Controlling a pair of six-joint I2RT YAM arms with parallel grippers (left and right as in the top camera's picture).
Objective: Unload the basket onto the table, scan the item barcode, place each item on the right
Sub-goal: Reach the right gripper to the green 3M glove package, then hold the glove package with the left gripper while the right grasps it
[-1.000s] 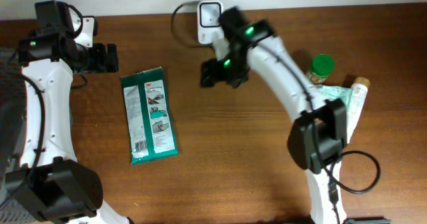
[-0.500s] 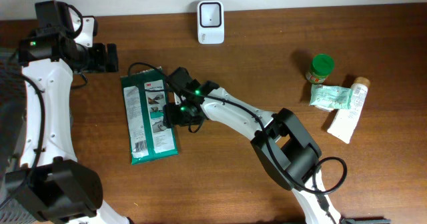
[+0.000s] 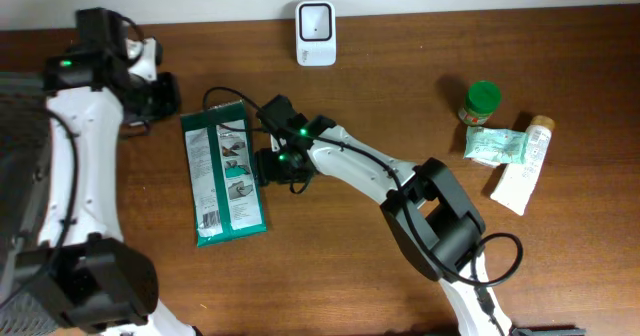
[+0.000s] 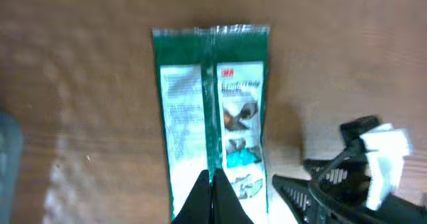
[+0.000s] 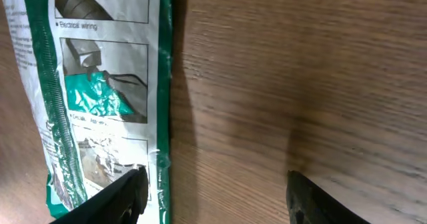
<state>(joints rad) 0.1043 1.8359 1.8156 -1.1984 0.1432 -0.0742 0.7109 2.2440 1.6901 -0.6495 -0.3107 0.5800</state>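
- I count one packet (image 3: 225, 176) on the counter (image 3: 330, 276); it is the only thing of its kind.
- There is one white scanner (image 3: 315, 19) at the far edge of the counter, well apart from the packet.
- On the right side I count three more things, each single: a jar (image 3: 481, 101) with a green lid, a pale green pouch (image 3: 497, 144) and a white tube (image 3: 525, 166) with a tan cap. The pouch and the tube touch each other.
- Two arms are in view, each with one pincer.
- The packet lies flat, left of the centre of the counter, with its long side running from far to near and a little tilted.
- It is dark green, long and thin, with crimped ends and a seam along its middle.
- Its upper face carries white printed panels, a small red logo near the far end and some small pictures. I can make out a barcode.
- The left pincer (image 3: 165, 94) is just beside the far left corner of the packet. In the left wrist view its tips are pressed together with nothing between them, and they show in front of the packet's near end.
- The right pincer (image 3: 262, 166) is at the right long edge of the packet. In the right wrist view its fingers (image 5: 130, 192) stand apart: one at the packet's edge, the other over bare wood. It grips nothing.
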